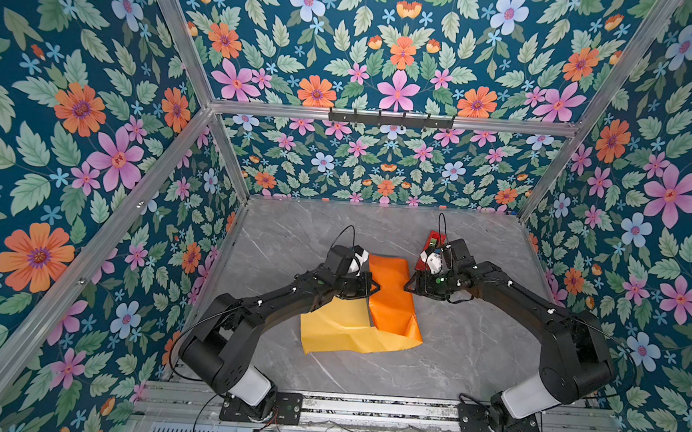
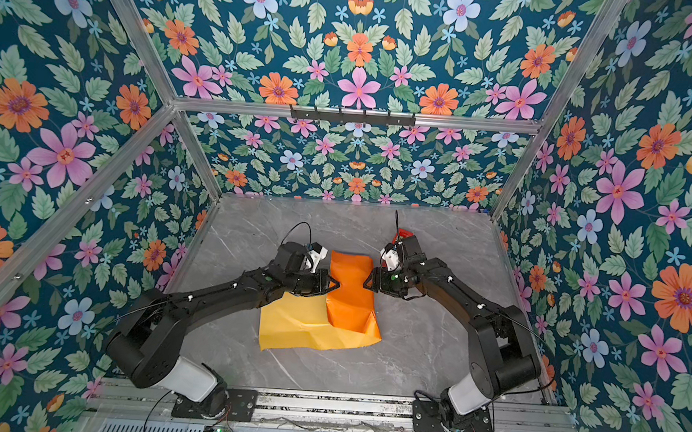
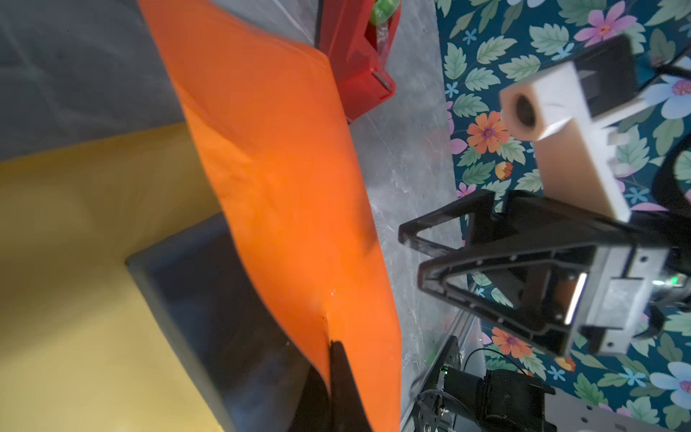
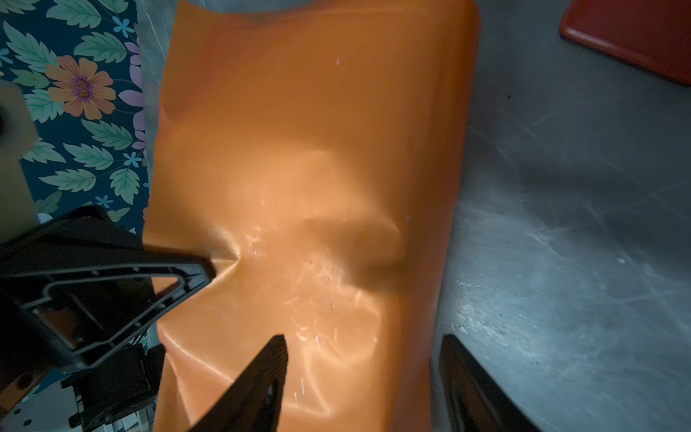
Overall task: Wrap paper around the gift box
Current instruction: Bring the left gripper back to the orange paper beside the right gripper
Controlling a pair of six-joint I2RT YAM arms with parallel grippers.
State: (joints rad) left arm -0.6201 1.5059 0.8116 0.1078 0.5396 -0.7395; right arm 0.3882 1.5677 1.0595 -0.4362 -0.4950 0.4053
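My left wrist camera shows what both top views mostly hide: the navy gift box point(image 3: 209, 306) sits under the raised orange flap of the paper point(image 3: 284, 179), right beside my left claw point(image 3: 336, 364). That claw is pinched together on the flap's edge. The right claw point(image 1: 408, 287) faces it from just across the flap, jaws apart, gripping nothing. Both arms reach inward with elbows out and forearms low over the table point(image 1: 472, 351).

red tape dispenser point(image 3: 355, 82): on table point(image 1: 472, 347) (partly hidden) | hook rail point(image 1: 390, 119): back wall
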